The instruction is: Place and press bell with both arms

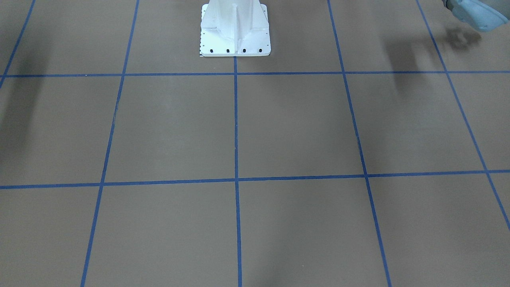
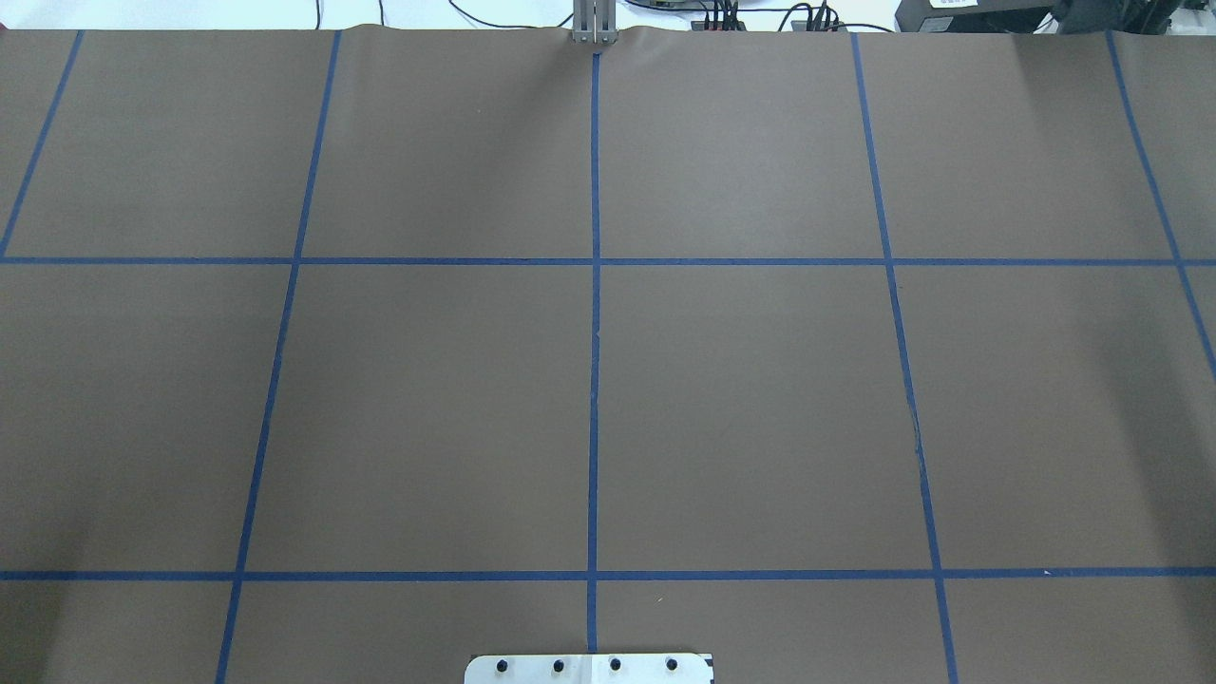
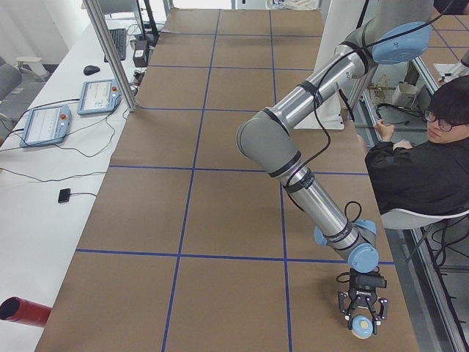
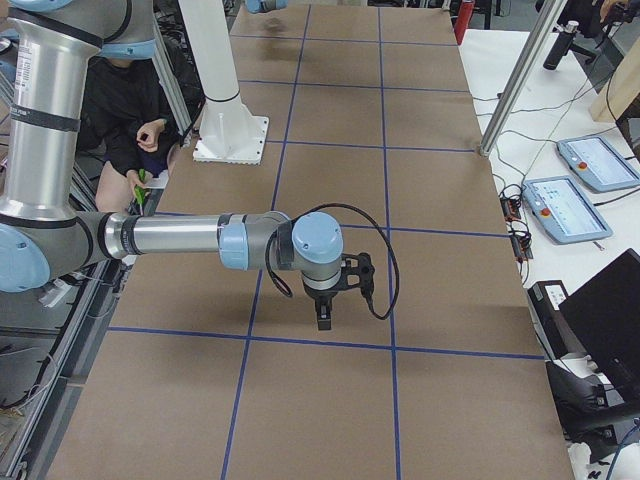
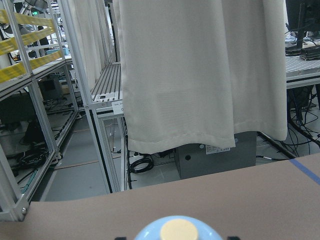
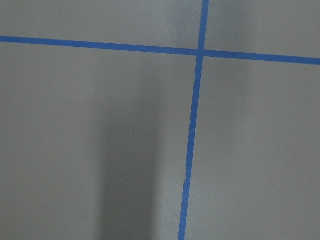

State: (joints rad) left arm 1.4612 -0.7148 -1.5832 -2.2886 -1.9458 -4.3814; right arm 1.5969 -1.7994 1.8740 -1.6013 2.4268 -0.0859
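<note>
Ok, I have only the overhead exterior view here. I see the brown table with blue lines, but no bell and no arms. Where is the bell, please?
Observer: In the exterior left view, the bell is at the tip of the left gripper, near the left end of the table.
Operator: And the right gripper?
Observer: The right gripper hangs over the table, pointing down. Its wrist camera shows only table surface and blue tape, no bell.

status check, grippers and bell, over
Left gripper straddles the bell near the table's left end, grip unclear. Right gripper hangs above the table, jaws unclear. Nothing seen in the way.
</note>
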